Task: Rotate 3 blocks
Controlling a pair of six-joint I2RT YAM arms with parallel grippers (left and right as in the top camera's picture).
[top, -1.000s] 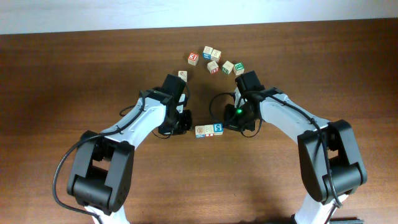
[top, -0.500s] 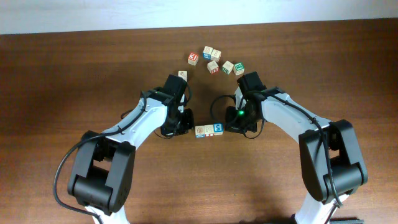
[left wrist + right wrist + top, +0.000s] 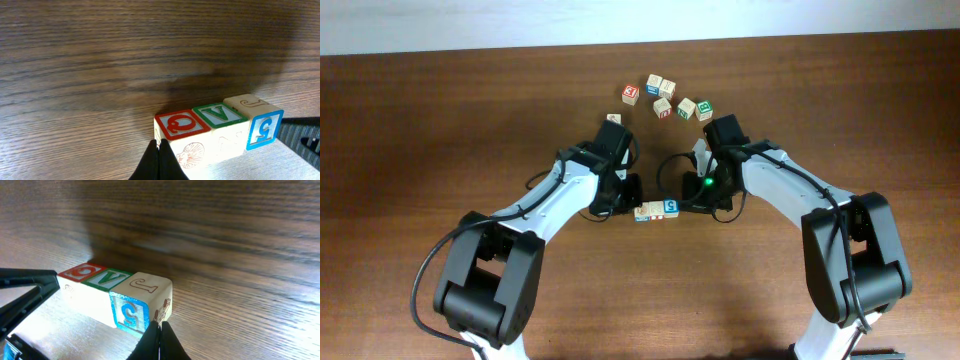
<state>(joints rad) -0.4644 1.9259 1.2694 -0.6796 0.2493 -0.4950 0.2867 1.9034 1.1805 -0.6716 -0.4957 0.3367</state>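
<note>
Overhead, left gripper (image 3: 630, 205) and right gripper (image 3: 686, 205), both closed, flank 3 touching blocks (image 3: 656, 209).

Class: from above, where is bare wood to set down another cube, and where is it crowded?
Bare: the brown wooden table left of the left arm, right of the right arm, and the near strip between both bases. Crowded: the row of three wooden letter cubes hemmed in by both arms, and the loose cubes scattered behind.
</note>
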